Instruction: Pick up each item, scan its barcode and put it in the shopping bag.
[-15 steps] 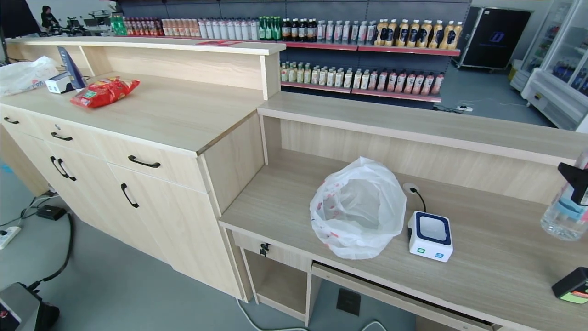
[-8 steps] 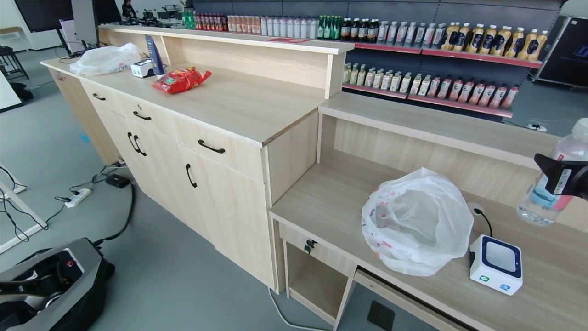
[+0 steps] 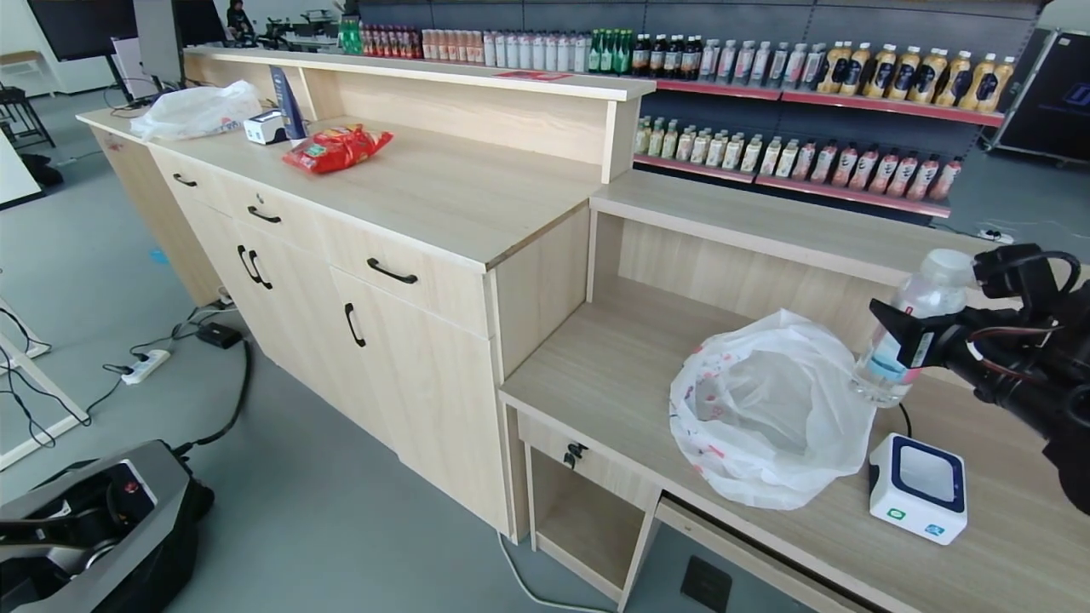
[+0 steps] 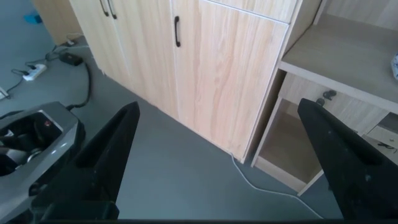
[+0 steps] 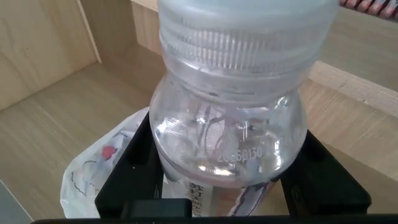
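Note:
My right gripper (image 3: 904,340) is shut on a clear water bottle (image 3: 908,336) with a white cap, held tilted in the air just right of the white shopping bag (image 3: 771,409). The bag stands open on the low wooden counter (image 3: 613,375). A white barcode scanner (image 3: 918,488) with a dark window sits on the counter right of the bag, below the bottle. The right wrist view looks down the bottle (image 5: 233,118) between the black fingers (image 5: 127,183), with the bag (image 5: 102,171) beneath. My left gripper (image 4: 217,162) hangs open over the grey floor beside the cabinet.
A taller counter (image 3: 443,191) with drawers and doors stands to the left, carrying a red snack bag (image 3: 336,146), a second scanner (image 3: 264,128) and another white bag (image 3: 196,111). Shelves of bottled drinks (image 3: 766,77) line the back. Cables and a power strip (image 3: 145,366) lie on the floor.
The head camera turned left at first, then held still. My right gripper has carried the water bottle leftward from the picture's right edge to just beside the shopping bag.

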`<state>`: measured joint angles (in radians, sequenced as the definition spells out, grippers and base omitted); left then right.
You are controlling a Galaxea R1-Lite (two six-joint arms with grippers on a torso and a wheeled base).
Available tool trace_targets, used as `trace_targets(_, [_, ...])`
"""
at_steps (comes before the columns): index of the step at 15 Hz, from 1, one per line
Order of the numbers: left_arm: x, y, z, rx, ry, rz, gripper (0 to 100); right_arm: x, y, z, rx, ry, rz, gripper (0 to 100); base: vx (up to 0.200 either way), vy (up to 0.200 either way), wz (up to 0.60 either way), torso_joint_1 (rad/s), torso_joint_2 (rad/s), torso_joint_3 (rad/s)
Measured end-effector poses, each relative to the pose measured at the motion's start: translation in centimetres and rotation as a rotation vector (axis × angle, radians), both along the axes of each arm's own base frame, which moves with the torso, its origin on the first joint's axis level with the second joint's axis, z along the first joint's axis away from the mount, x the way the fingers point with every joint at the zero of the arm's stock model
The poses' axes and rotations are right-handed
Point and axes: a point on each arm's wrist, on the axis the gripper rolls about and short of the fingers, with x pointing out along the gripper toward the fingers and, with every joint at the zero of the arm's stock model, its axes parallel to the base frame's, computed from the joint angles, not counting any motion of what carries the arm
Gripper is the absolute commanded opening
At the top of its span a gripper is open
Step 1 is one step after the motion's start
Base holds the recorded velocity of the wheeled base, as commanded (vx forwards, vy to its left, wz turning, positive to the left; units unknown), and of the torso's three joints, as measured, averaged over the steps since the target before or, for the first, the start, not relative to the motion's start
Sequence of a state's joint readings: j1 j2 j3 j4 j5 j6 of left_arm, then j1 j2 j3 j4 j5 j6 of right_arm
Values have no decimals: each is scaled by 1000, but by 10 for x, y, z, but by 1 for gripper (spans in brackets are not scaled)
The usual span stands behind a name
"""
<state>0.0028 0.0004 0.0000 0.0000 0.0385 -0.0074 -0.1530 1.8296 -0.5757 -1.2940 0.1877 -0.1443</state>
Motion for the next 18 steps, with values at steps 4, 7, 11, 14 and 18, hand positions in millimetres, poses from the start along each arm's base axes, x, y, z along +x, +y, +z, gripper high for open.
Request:
trace_targets(4, [0, 0, 0, 0, 0, 0, 100, 23, -2, -34, -14, -11, 51, 0, 0, 0, 0, 0, 0, 0])
trace_targets(7, [0, 0, 0, 0, 0, 0, 100, 37, -6, -51, -17, 3, 50, 0, 0, 0, 0, 0, 0, 0])
trace_targets(11, [0, 0, 0, 0, 0, 0, 100, 57, -8, -66, -20, -25, 61, 0, 0, 0, 0, 0, 0, 0])
trace_targets(14, [0, 0, 0, 0, 0, 0, 100, 71, -7, -77, -21, -27, 91, 0, 0, 0, 0, 0, 0, 0])
trace_targets(18, [0, 0, 0, 0, 0, 0, 100, 85, -7, -86, -22, -37, 112, 0, 0, 0, 0, 0, 0, 0])
